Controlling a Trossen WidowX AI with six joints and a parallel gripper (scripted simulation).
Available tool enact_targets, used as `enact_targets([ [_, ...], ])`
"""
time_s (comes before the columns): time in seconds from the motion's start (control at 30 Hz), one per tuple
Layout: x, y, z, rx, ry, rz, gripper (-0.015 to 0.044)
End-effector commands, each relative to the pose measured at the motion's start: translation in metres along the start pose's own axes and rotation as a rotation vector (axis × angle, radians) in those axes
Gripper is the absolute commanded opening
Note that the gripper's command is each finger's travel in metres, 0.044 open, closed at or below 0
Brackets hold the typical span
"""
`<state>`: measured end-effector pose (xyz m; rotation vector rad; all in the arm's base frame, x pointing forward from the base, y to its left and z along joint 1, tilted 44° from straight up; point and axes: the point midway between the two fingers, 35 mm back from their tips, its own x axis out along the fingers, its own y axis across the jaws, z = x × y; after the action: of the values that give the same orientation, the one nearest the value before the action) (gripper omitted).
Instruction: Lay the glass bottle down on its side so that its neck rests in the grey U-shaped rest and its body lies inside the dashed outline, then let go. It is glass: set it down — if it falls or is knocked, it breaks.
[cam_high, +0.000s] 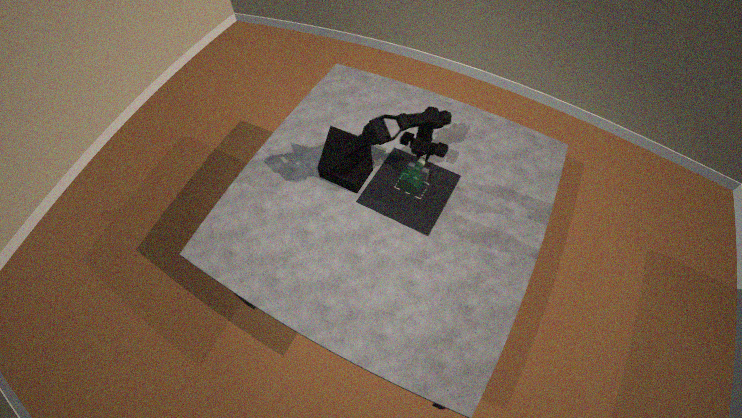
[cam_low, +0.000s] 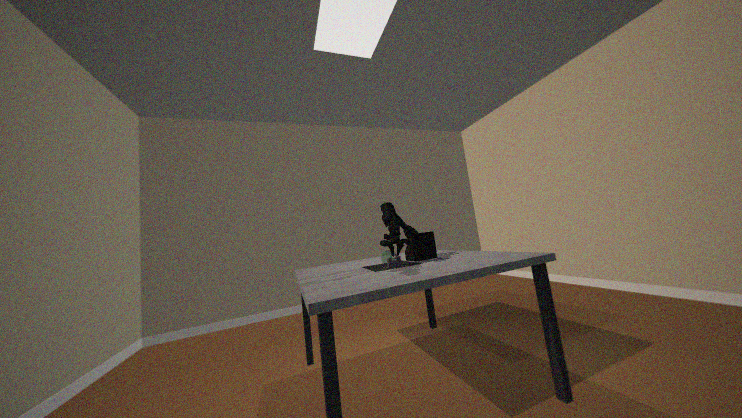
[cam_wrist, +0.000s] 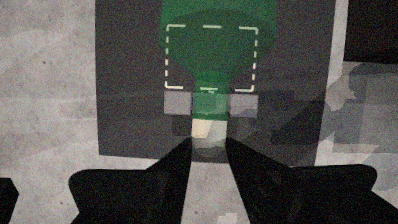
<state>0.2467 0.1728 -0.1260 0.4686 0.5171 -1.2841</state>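
Grey tabletop (cam_high: 332, 249) (cam_low: 467, 264), dashed outline (cam_high: 426, 190) (cam_wrist: 212, 27) missing from exterior

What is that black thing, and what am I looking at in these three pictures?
The black thing is a robot arm on a grey table. One picture looks down from high up, one looks from across the room, and one looks from the arm's wrist. A dark mat lies on the table, with a dashed box marked on it and a grey rest beside the box. The robot's jaws are closed on a green glass bottle, at its pale neck end.
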Motion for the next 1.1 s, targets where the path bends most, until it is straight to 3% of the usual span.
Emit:
enact_targets([
  [0.0, 0.0024, -0.0009, 0.0004, -0.003, -0.003, -0.001, 0.0125],
  [1.07, 0.0073, -0.0017, 0.0002, 0.012, 0.015, 0.007, 0.0125],
])
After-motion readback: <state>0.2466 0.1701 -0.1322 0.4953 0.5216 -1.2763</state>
